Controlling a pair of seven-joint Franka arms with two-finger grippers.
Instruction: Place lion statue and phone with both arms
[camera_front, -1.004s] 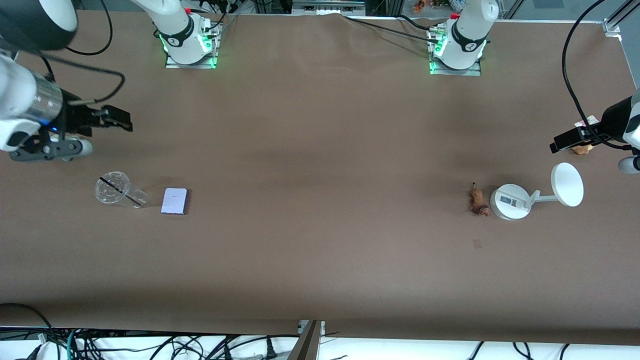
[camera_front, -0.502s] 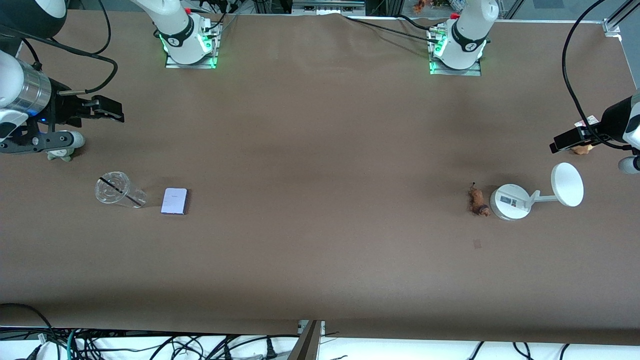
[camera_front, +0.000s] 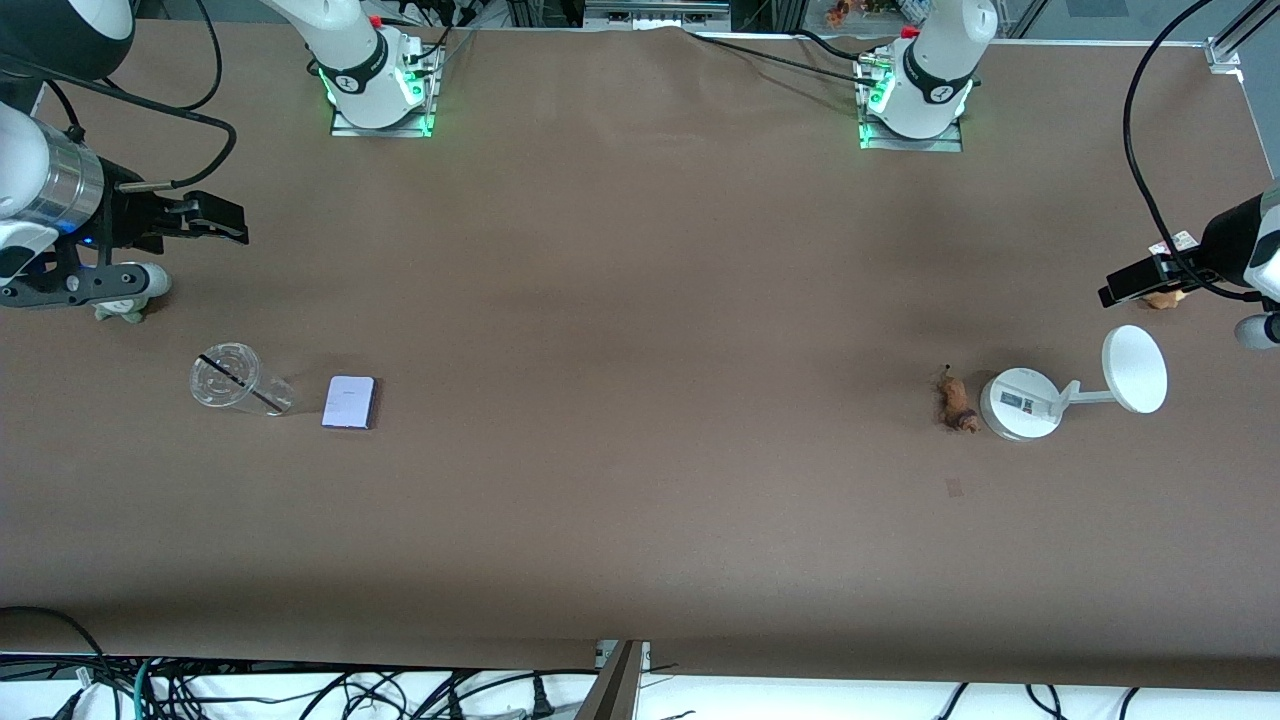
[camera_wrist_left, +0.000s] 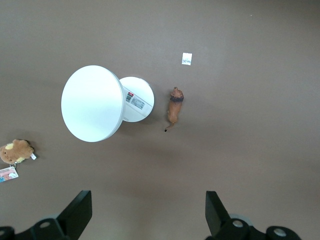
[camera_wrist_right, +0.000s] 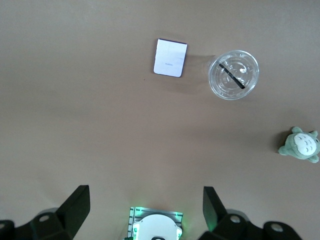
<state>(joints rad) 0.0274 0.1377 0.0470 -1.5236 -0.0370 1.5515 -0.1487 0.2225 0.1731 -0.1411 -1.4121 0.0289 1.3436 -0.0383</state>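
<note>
The lion statue (camera_front: 957, 403) lies on the brown table beside the base of a white round stand; it also shows in the left wrist view (camera_wrist_left: 174, 105). The phone (camera_front: 349, 401) lies flat beside a clear cup, and also shows in the right wrist view (camera_wrist_right: 170, 64). My left gripper (camera_front: 1130, 282) hangs high over the left arm's end of the table, open and empty (camera_wrist_left: 149, 215). My right gripper (camera_front: 215, 220) hangs high over the right arm's end, open and empty (camera_wrist_right: 146, 210). Both are well apart from their objects.
A white round stand (camera_front: 1020, 402) with a disc (camera_wrist_left: 95, 102) stands by the lion. A brown plush with a card tag (camera_front: 1163, 298) lies below the left gripper. A clear cup (camera_front: 232, 378) and a grey-green plush (camera_wrist_right: 301, 144) are near the phone.
My right gripper moved up and out toward the right arm's end of the table, then stopped. The left arm and all the objects have not moved.
</note>
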